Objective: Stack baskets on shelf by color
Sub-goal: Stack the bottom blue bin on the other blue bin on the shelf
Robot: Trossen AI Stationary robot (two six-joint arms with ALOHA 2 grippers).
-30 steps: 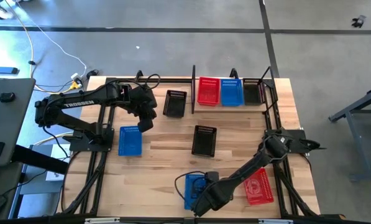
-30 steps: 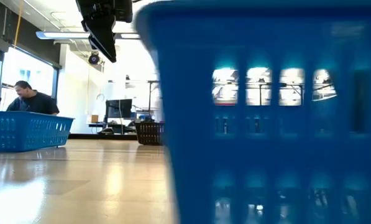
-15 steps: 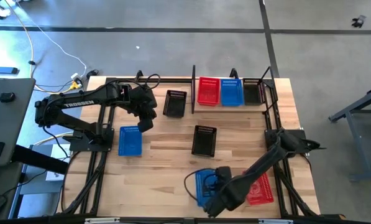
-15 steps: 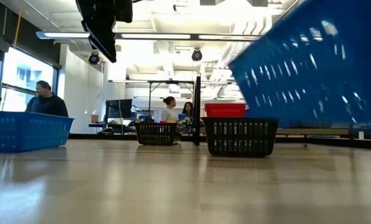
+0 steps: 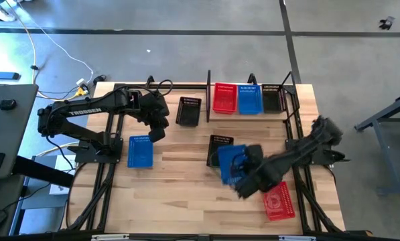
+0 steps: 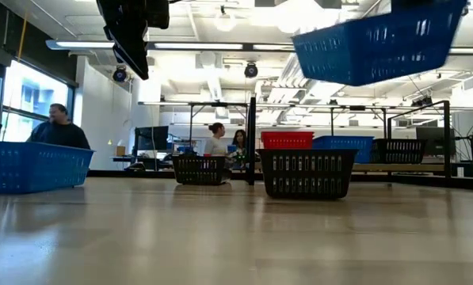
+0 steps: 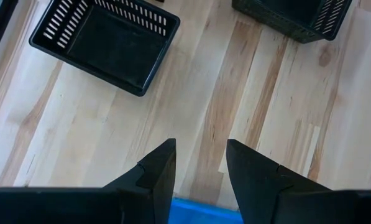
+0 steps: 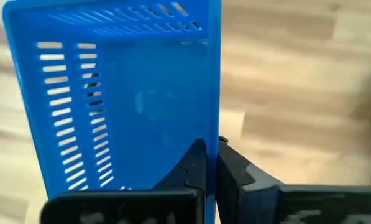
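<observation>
Baskets: your right gripper (image 8: 210, 163) is gripping the rim of a blue basket (image 5: 229, 163), clenched tight, carrying it in the air above the table (image 5: 179, 194) and partly over a black basket (image 5: 218, 142). Your left gripper (image 7: 201, 163) is hovering with fingers parted and empty, near another blue basket (image 5: 140, 150). Red, blue and black baskets are sitting on the shelf (image 5: 209, 100).

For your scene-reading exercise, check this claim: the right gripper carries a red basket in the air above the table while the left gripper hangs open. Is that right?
Not quite: the carried basket is blue, not red, as the low view shows. The right gripper does hold it in the air above the table, and the left gripper hangs open.
</observation>
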